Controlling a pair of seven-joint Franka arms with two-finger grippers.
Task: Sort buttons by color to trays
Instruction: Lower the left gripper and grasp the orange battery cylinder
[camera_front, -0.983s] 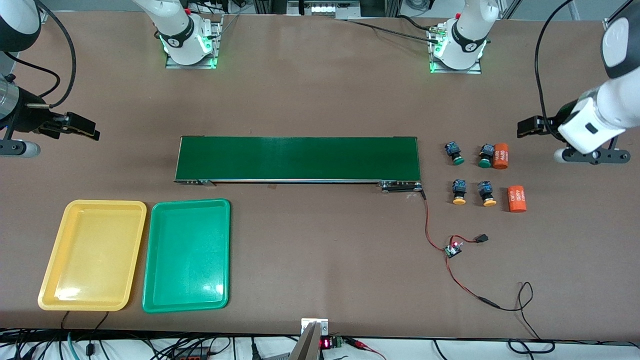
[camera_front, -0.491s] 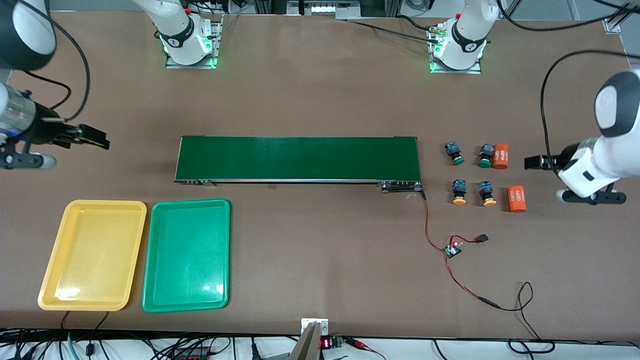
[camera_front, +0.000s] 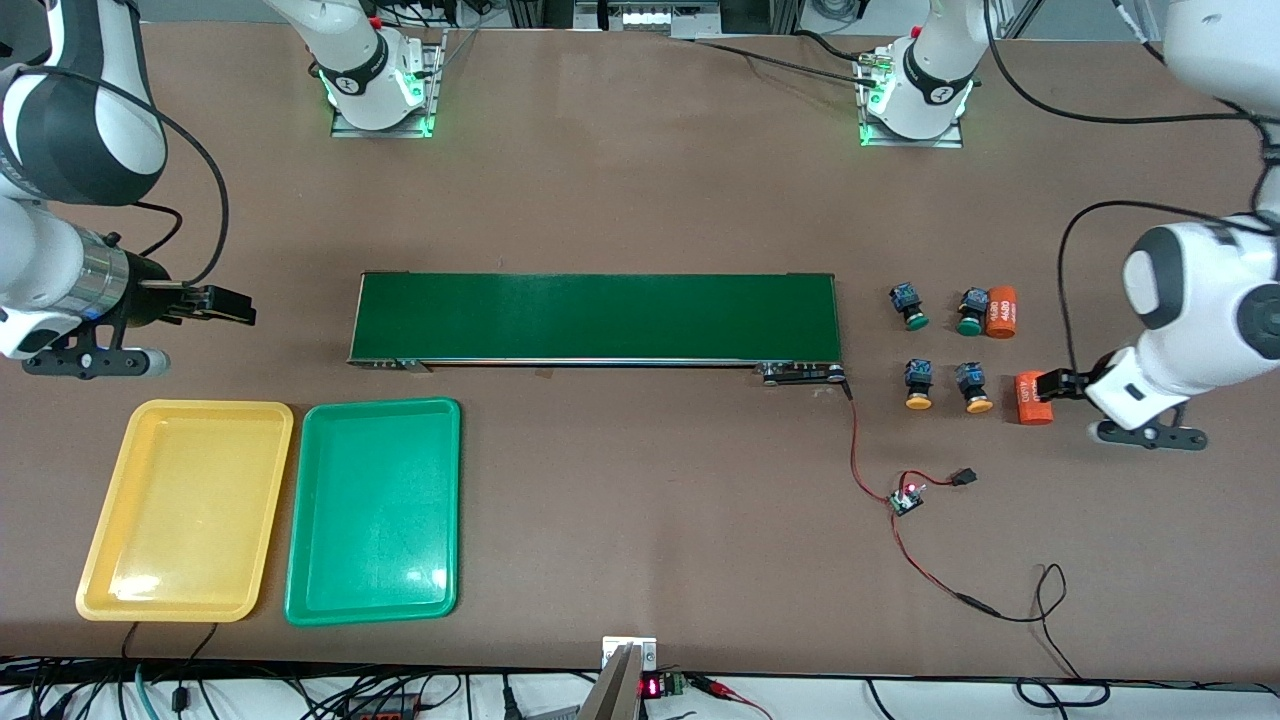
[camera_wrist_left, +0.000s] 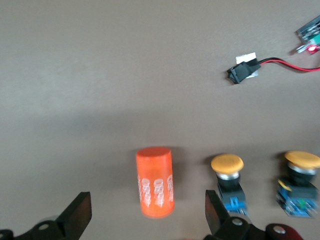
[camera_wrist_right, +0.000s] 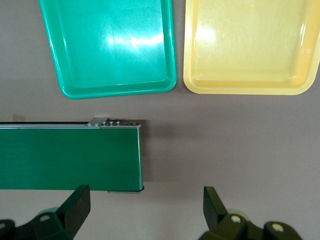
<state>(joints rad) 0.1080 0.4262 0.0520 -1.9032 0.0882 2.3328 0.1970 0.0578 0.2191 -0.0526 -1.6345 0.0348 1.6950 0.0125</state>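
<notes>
I have the left claw (camera_front: 1046, 385) open over the orange cylinder (camera_front: 1033, 398), which blocks the yellow buttons (camera_front: 919, 385) beside it; green buttons (camera_front: 908, 306) lie farther; light, stiff, I'd pinch the bodies; right claw (camera_front: 228, 304) waits open near the trays (camera_front: 185, 415)

Robotics lab: bench-mounted arms, conveyor (camera_front: 597, 316)

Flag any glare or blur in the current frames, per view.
Front view: sharp; soft glare patches on the yellow tray and green tray. Right wrist view: bright glare on both trays, conveyor belt crisp. Left wrist view: slight motion blur, white print on the orange cylinder smeared, yellow buttons soft.
</notes>
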